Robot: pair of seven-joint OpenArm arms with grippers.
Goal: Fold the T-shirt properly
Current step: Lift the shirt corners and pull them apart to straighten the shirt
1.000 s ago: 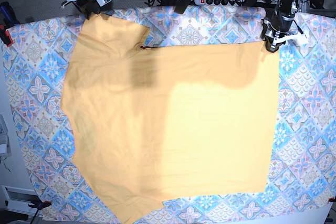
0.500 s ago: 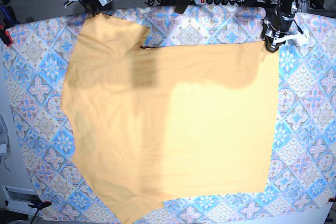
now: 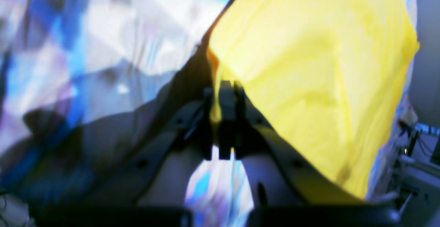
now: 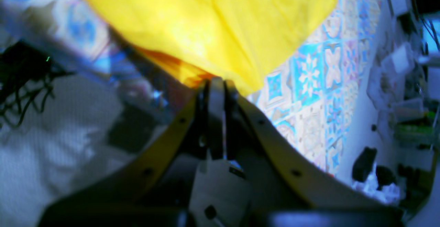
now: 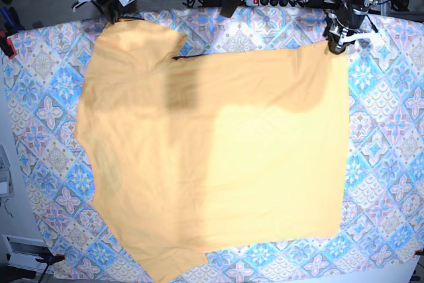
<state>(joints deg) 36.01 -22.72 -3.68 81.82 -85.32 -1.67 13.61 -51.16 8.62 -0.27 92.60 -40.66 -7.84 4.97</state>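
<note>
Lying spread across the bench, the T-shirt covers most of the patterned tablecloth, with its plain face up and no print visible. In the base view one sleeve juts out at the upper left of the frame and a corner of cloth reaches the lower left; the right-hand edge runs nearly straight from top to bottom. No fold has yet been laid over: the garment is a single flat sheet, apart from a small notch with a dark mark near the upper centre. Both arms are stationed at the top edge of the frame. The right gripper, at the upper left, has its fingers shut on the upper-left corner of the cloth; the right wrist view shows the fingers pressed together with yellow fabric bunched at their tips. The left gripper, at the upper right, has its fingers closed on the upper-right corner; the left wrist view shows a sliver of yellow cloth pinched between the fingers. Judged from this layout, the task is at its start: the two far corners are secured, and the first fold, likely carrying that edge toward the bottom of the frame, remains to be done, as do all later folds.
</note>
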